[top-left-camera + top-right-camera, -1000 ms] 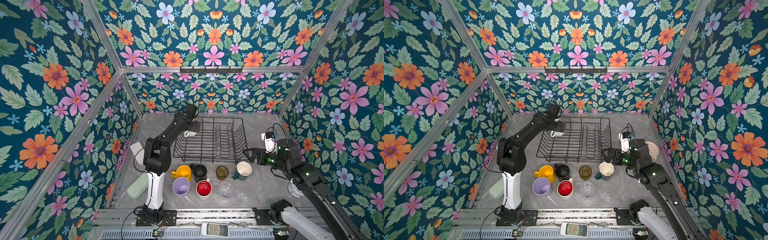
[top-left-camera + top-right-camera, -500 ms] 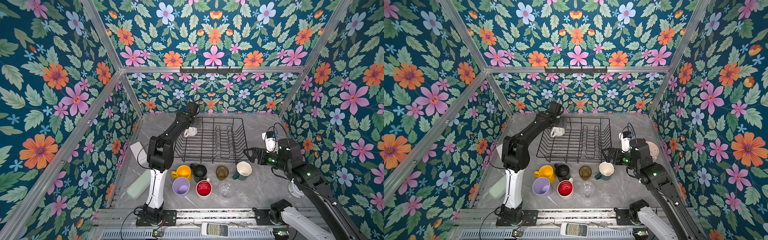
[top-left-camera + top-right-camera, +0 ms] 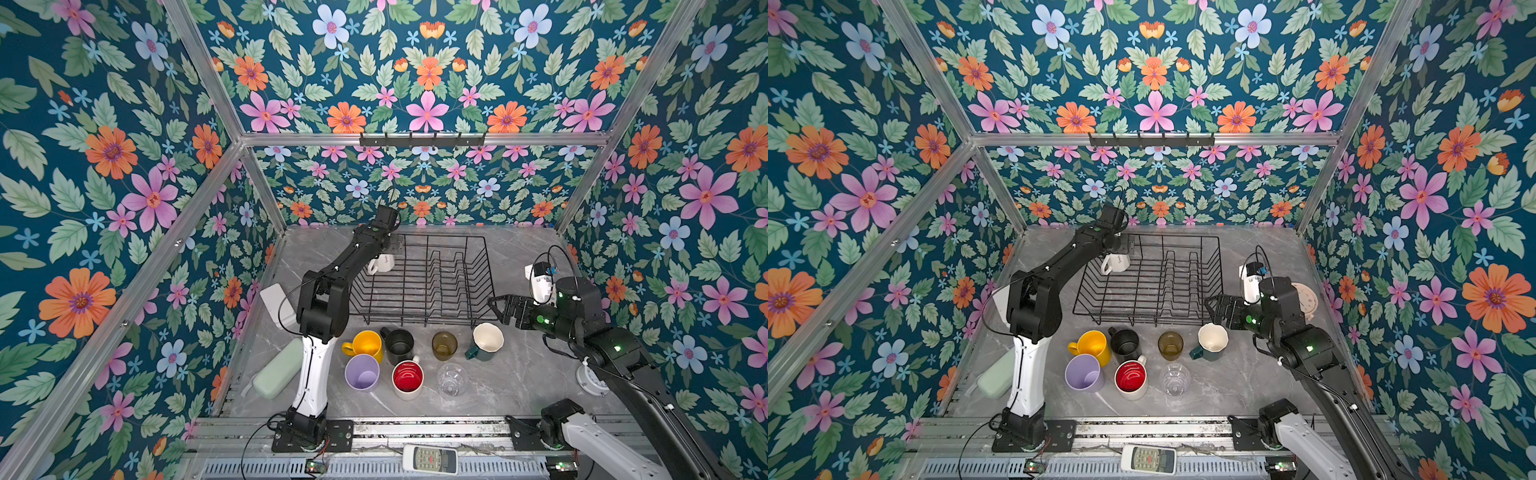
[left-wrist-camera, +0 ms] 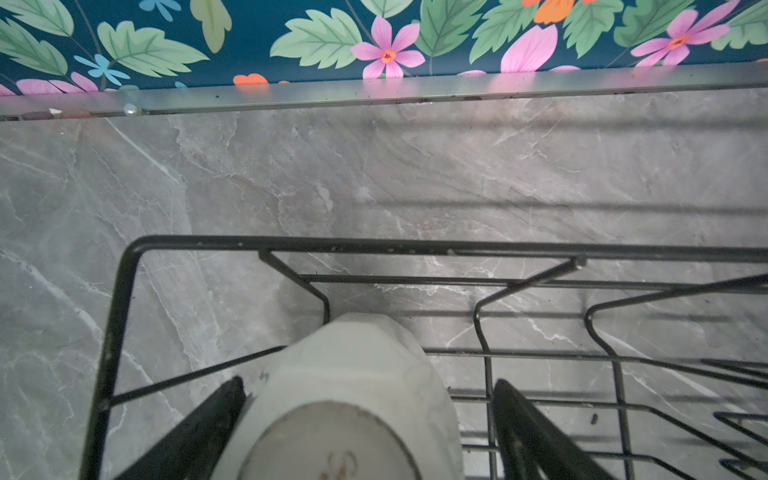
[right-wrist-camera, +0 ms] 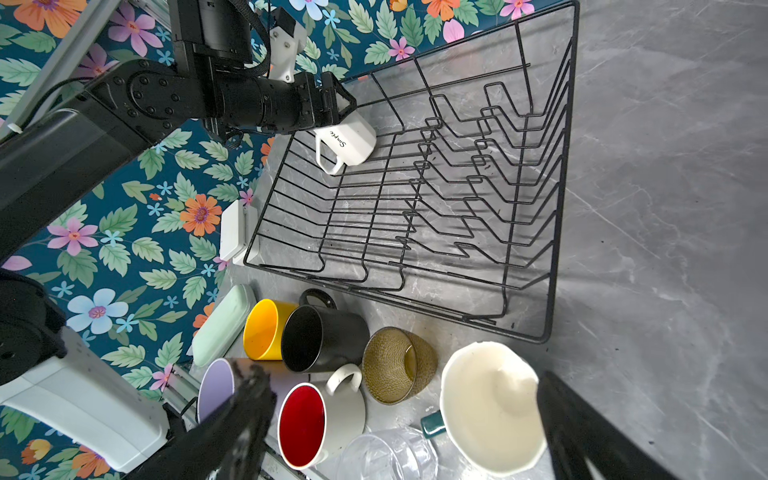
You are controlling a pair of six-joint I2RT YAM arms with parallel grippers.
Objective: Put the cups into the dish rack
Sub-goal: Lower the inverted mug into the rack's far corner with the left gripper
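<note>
The black wire dish rack [image 3: 440, 282] stands at the back of the table. A white mug [image 3: 384, 262] [image 3: 1116, 262] rests upside down in its back left corner. My left gripper [image 3: 392, 247] [image 3: 1126, 247] hangs just above it, open. In the left wrist view its fingers [image 4: 199, 436] straddle the white mug's base [image 4: 353, 395], with a gap on one side. Seven cups stand in front of the rack: yellow [image 3: 365, 344], black [image 3: 400, 345], amber [image 3: 444, 345], green/white [image 3: 487, 338], lilac [image 3: 362, 372], white/red [image 3: 408, 377] and clear glass [image 3: 452, 379]. My right gripper [image 3: 498, 309] [image 5: 399, 382] is open above the green/white mug [image 5: 486, 399].
A mint case [image 3: 276, 368] and a white box [image 3: 276, 303] lie by the left wall. A remote [image 3: 430, 459] sits on the front rail. A round white timer [image 3: 592, 380] lies at the right. A black hook rail [image 3: 422, 139] hangs on the back wall.
The left gripper has drawn back a little from the white mug, which now rests in the rack with more of it showing. The right arm has not moved.
</note>
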